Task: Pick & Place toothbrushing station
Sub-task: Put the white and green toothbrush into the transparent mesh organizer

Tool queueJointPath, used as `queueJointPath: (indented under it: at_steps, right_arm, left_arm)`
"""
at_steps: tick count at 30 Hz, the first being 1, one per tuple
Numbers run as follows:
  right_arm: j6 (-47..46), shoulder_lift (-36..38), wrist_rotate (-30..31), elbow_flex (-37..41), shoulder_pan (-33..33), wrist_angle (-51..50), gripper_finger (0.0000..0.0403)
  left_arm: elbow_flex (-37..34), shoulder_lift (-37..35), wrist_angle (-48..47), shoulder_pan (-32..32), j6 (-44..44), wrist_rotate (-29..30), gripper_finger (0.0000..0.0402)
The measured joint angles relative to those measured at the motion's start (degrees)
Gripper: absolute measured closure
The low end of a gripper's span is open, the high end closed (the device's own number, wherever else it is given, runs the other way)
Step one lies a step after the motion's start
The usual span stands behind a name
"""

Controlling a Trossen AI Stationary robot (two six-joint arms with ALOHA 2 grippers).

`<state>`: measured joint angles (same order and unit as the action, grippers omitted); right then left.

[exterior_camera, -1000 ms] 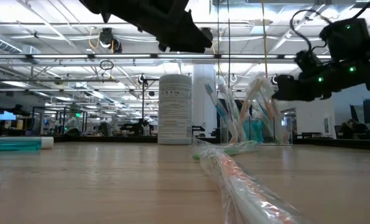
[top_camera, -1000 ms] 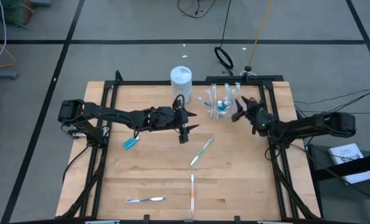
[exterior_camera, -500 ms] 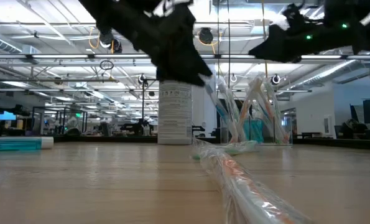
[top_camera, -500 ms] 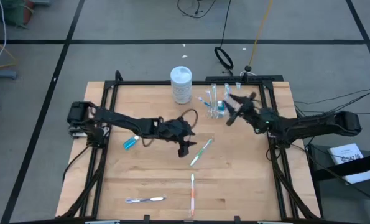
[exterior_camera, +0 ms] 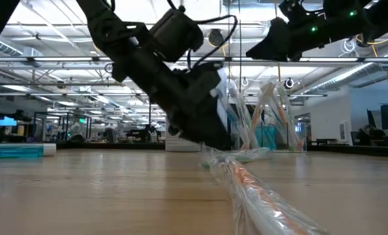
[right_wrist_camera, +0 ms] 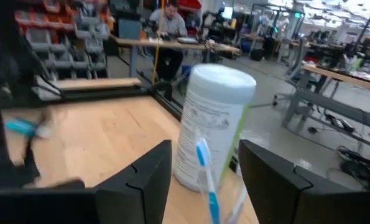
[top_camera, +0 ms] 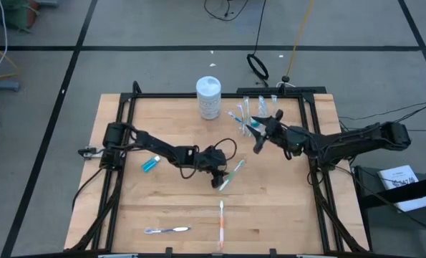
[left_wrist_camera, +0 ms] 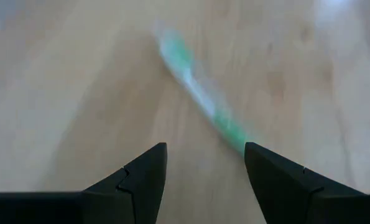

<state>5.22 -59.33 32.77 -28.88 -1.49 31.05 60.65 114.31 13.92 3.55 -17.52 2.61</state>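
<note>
A green toothbrush (top_camera: pixel 231 174) lies flat on the wooden table (top_camera: pixel 162 208) near its middle. My left gripper (top_camera: pixel 218 174) is open and low over the table, just left of the toothbrush. In the left wrist view the toothbrush (left_wrist_camera: pixel 200 93) lies ahead of the open fingers (left_wrist_camera: pixel 205 171). A clear cup (top_camera: pixel 250 120) holding several toothbrushes stands at the far right. My right gripper (top_camera: pixel 258 139) is open and empty, raised at the cup's near side. It also shows in the low view (exterior_camera: pixel 272 42).
A white lidded canister (top_camera: pixel 208 97) stands at the far edge, left of the cup. A blue toothpaste tube (top_camera: pixel 151 163) lies at the left. An orange toothbrush (top_camera: pixel 221 222) and a blue-and-white one (top_camera: pixel 167 230) lie near the front edge.
My left gripper has gone toward the table's near edge and down, close to the green toothbrush. My right gripper has risen and gone toward the table's left, from the cup's right side to its near side.
</note>
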Motion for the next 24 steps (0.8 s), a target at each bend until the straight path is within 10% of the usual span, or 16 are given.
queueJointPath:
  at_steps: [18,24]
  right_arm:
    - [-4.49,0.07,-0.06,0.0,1.68,0.48,0.0222]
    - [-4.35,0.07,-0.06,0.0,1.96,0.69,0.0222]
  left_arm:
    - [-0.2,-0.08,-2.27,0.95,-5.08,-0.63,0.0371]
    - [-0.07,-1.38,3.04,0.78,-2.52,-5.46,0.0364]
